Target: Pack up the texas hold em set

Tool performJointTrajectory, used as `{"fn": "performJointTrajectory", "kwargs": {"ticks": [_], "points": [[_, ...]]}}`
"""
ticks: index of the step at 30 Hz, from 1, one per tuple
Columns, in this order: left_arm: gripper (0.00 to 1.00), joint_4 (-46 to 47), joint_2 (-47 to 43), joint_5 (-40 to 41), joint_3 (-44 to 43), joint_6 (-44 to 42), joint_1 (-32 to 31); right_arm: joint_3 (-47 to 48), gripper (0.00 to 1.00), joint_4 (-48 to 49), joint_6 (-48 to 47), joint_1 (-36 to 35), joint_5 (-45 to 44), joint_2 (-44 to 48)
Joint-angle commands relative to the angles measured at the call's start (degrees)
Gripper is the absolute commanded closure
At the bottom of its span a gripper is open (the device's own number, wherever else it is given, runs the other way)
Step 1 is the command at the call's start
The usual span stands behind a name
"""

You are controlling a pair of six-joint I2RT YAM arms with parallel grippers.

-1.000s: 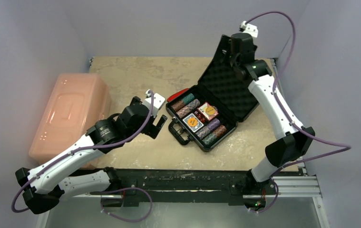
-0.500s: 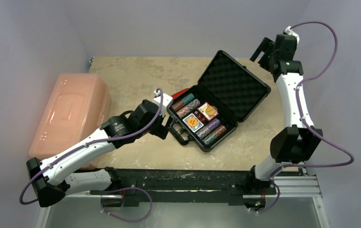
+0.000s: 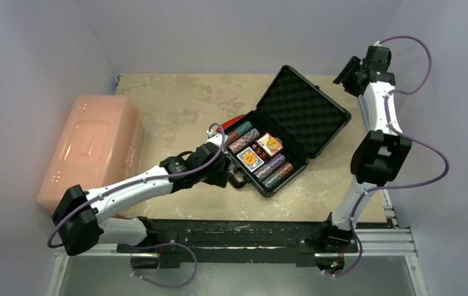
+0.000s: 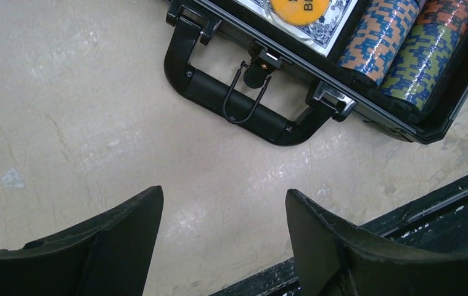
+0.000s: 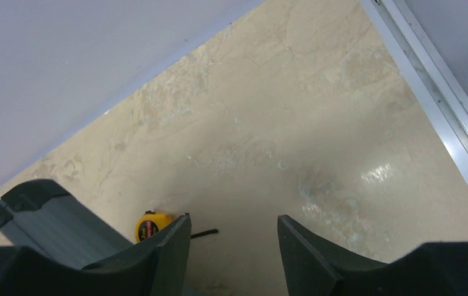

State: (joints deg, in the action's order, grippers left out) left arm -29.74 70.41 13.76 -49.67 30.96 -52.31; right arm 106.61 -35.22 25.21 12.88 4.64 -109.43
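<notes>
The texas hold em set's black case (image 3: 293, 161) lies open mid-table, chip rolls (image 3: 272, 171) and two card decks (image 3: 251, 158) in its base. Its egg-crate foam lid (image 3: 303, 113) leans back to the far right. My left gripper (image 3: 222, 172) hovers low just in front of the case handle (image 4: 243, 111), open (image 4: 222, 194) with only bare table between its fingers. My right gripper (image 3: 346, 69) hangs high beyond the lid's right corner, open (image 5: 234, 219) and empty, with the lid's edge (image 5: 52, 216) at the lower left of its view.
A large pink bin (image 3: 92, 148) fills the table's left side. A red-handled tool (image 3: 234, 121) peeks out behind the case. A yellow tape measure (image 5: 148, 226) lies behind the lid. A metal rail (image 5: 441, 105) runs along the table's right edge and a black rail (image 3: 237, 231) along the near edge.
My right gripper left the lid's top edge and swung down and right; the lid dropped back wider. My left arm stretched forward to the case handle. Both pairs of jaws narrowed somewhat.
</notes>
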Motion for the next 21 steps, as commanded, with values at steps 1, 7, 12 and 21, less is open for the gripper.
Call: {"fn": "performJointTrajectory", "kwargs": {"ticks": [1, 7, 12, 21], "points": [[0.28, 6.19, 2.78, -1.8, 0.53, 3.11, 0.62, 7.13, 0.46, -1.22, -2.34, 0.38, 5.06, -3.59], [0.3, 8.43, 6.4, -2.87, 1.43, 4.13, 1.26, 7.51, 0.65, -1.86, -4.42, 0.42, 10.74, -7.43], [0.32, 10.47, 8.77, -3.72, 2.28, 4.74, 1.41, 5.92, 0.73, -1.86, -5.05, 0.41, 13.09, -8.48], [0.33, 15.1, 11.27, -5.12, 5.03, 7.48, 1.4, 4.39, 0.74, -3.33, -8.2, -1.6, 18.87, -7.98]]}}
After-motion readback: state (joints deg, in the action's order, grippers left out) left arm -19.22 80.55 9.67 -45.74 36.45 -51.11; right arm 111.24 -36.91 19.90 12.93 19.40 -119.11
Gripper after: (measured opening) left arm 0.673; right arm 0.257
